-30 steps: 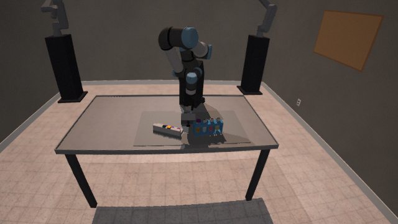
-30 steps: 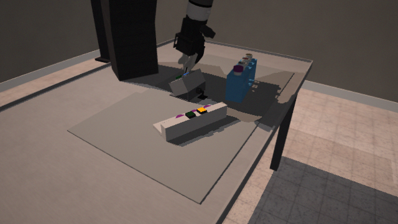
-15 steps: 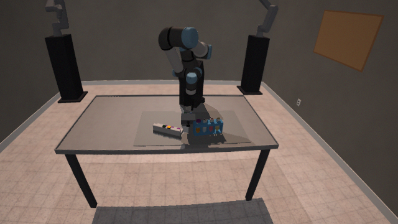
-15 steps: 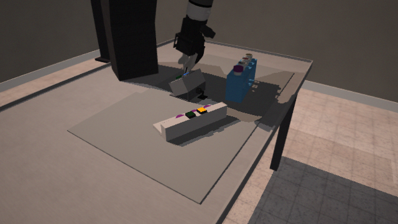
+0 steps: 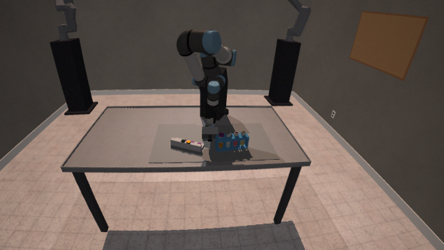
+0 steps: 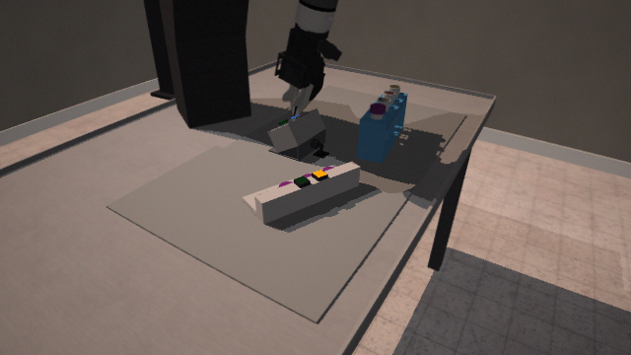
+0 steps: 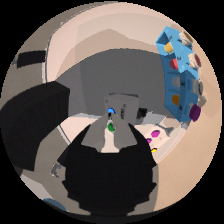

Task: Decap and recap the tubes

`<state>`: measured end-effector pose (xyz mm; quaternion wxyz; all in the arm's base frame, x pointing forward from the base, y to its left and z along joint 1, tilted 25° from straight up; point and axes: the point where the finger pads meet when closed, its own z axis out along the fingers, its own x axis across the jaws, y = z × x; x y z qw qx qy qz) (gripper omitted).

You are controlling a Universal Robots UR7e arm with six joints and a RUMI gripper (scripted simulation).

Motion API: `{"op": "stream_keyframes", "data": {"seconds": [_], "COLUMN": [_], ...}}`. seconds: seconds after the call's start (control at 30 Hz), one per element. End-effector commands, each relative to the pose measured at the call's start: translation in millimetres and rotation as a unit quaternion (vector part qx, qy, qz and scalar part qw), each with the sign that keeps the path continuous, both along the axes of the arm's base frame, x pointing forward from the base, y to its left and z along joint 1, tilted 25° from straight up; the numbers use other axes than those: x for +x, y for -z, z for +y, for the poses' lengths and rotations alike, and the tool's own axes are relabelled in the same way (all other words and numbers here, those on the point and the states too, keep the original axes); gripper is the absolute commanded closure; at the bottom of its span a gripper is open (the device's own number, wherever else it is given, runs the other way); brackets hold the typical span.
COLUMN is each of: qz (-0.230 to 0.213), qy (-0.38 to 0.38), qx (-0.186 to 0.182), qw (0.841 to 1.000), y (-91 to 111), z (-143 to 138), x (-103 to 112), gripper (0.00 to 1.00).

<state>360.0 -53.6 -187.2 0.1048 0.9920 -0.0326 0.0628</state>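
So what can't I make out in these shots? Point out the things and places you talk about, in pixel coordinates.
- Fingertips on the blue key (image 6: 295, 117) (image 7: 111, 110): touching or just above, too small to tell in the exterior view.
- Key housing's (image 5: 209, 130) (image 6: 297, 138) (image 7: 129, 106) keys: top view, too small.
- Cap numbers: too small in every view.
- Arm's (image 6: 315, 17) upper part: cut off by the exterior view's top edge.

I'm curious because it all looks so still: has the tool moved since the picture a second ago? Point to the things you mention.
No clear shift: the tool (image 6: 296, 112) is by the key housing's (image 6: 308, 129) blue key (image 6: 295, 117), as before.
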Motion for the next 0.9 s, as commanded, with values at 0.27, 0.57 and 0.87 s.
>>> {"op": "stream_keyframes", "data": {"seconds": [0.27, 0.57, 0.87], "qz": [-0.001, -0.001, 0.006], "qy": [0.000, 0.000, -0.239], "qx": [0.000, 0.000, -0.062], "qw": [1.000, 1.000, 0.969], "y": [-27.4, -31.3, -47.0], "z": [6.3, 7.2, -31.1], "x": [-10.8, -12.4, 15.7], "gripper": [1.00, 1.00, 0.00]}}
